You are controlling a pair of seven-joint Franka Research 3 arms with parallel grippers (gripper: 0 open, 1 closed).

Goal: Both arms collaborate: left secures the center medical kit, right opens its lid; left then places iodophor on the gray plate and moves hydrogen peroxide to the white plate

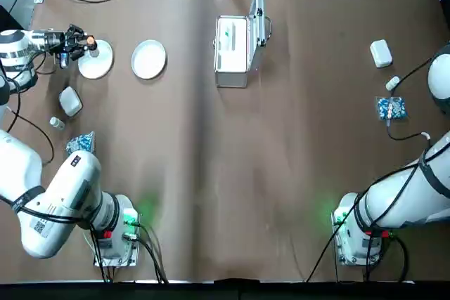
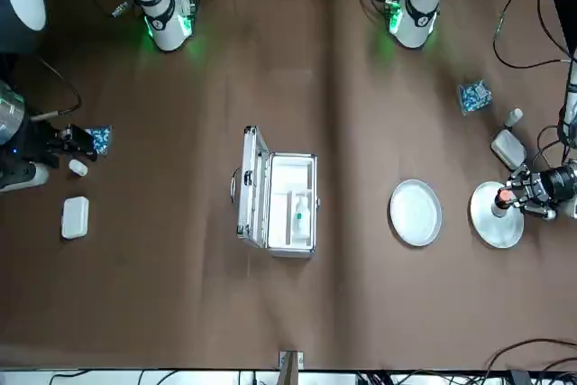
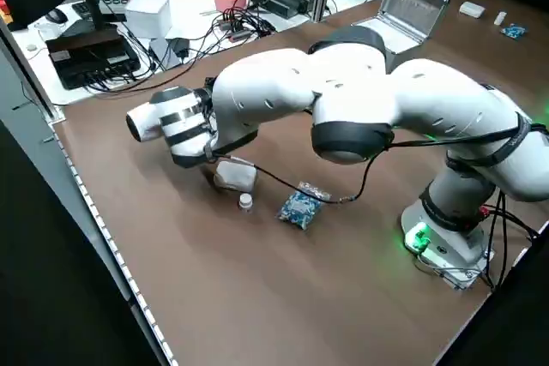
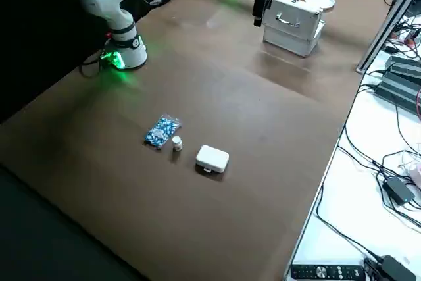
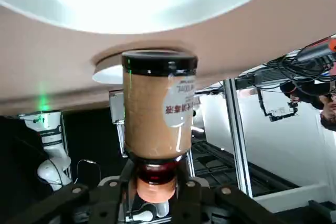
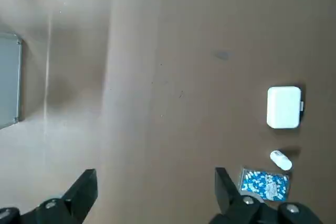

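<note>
Risk: left gripper point(image 2: 527, 194) pinches the brown bottle point(image 5: 157, 106) only at its cap end, so it could tip on release at the gray plate point(image 1: 96, 61). Bottle's long axis runs along the fingers, base pointing away from them. Medical kit point(image 1: 233, 52) sits centre, lid point(image 1: 258, 19) upright. Right gripper point(image 6: 152, 192) wide open, empty, at the table's right edge.

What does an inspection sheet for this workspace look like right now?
Surface: brown table.
Job's things: kit at centre, lid raised; brown bottle over gray plate; white plate bare.
Clutter: white box, small vial and blue packet on each side.
Hands: left hand shut on bottle; right hand open, off to its side.
Cables: along arms, far edge.
Surroundings: desks, electronics.
</note>
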